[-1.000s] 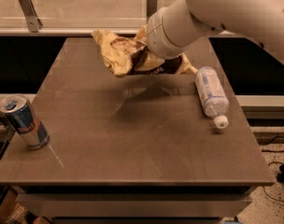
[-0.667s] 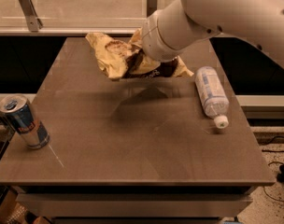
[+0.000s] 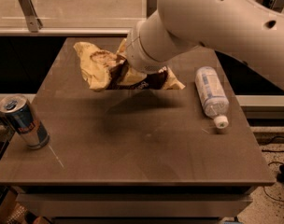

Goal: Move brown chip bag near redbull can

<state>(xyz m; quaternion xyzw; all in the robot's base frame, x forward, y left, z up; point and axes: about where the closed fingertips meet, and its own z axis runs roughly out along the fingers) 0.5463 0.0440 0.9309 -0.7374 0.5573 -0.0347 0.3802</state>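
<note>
The brown chip bag (image 3: 102,66), crumpled with a dark brown middle and tan ends, hangs above the back middle of the table and casts a shadow below. My gripper (image 3: 132,74) is mostly hidden behind the white wrist (image 3: 151,45), is shut on the bag's middle and holds it in the air. The redbull can (image 3: 24,121), blue and silver, stands upright at the table's front left edge, far left of the bag.
A clear plastic water bottle (image 3: 211,94) with a white cap lies on its side at the right of the brown table (image 3: 142,157). A railing and glass panel run behind the table. The big white arm spans the upper right.
The arm has carried the chip bag leftward and slightly toward the front, still off the table. The can and the bottle have not moved.
</note>
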